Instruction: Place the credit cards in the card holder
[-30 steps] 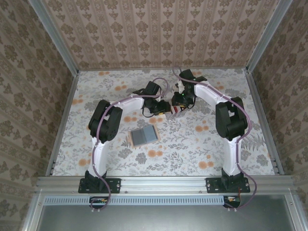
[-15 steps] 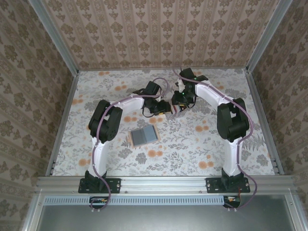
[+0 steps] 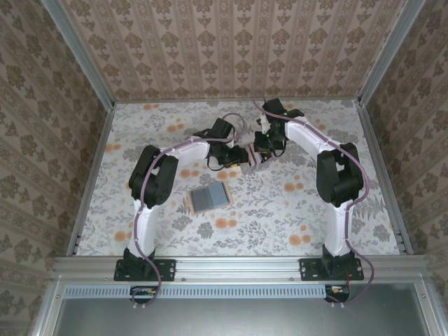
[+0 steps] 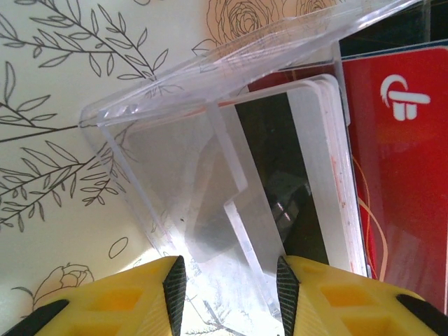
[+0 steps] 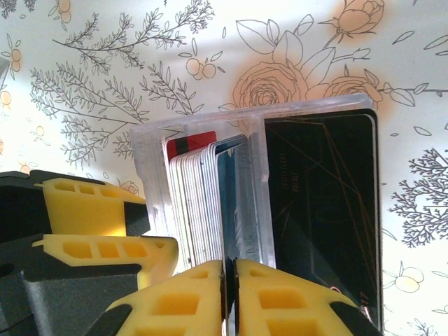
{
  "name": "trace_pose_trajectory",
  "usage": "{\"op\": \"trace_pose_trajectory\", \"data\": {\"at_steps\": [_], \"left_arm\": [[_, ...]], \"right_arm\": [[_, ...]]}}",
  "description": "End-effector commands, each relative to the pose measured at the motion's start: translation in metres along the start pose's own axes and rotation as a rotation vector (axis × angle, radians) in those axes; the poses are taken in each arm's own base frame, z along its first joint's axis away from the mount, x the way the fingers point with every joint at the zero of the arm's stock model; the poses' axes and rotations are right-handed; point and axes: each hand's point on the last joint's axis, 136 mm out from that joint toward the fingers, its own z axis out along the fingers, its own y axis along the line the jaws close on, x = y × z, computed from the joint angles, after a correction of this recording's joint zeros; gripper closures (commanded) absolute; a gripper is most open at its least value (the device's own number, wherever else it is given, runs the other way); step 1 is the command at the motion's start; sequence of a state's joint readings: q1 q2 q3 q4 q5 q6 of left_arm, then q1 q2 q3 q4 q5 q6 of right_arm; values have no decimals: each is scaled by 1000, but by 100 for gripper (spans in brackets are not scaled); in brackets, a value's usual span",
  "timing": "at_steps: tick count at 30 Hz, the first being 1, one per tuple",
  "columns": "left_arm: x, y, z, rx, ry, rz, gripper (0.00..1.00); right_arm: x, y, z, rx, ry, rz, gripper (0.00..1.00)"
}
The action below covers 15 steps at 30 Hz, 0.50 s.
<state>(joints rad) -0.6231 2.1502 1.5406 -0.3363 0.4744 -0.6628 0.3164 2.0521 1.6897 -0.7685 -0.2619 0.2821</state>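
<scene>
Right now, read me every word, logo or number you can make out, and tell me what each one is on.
No words or numbers can be read.
red card: a white emblem, a sign with no letters.
dark card: faint marks, too dim to read.
card holder: too small to tell.

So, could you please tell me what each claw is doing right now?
Left claw: closed on the clear case.
Right claw: closed, apparently pinching one of the credit cards.
</scene>
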Motion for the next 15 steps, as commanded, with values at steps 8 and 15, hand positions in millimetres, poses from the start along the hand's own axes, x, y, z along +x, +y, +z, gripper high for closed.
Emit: {"op": "trace_pose_trajectory", "data": {"at_steps": [8,15], "left_arm": [[5,-7,0,-2,18,-2,58],[1,-19,-16,1,1,24,58]], "right_arm": [[-7,-2,-51,6,-77,-14,90],[-7,4,-80,-2,-135,-28,95]]}}
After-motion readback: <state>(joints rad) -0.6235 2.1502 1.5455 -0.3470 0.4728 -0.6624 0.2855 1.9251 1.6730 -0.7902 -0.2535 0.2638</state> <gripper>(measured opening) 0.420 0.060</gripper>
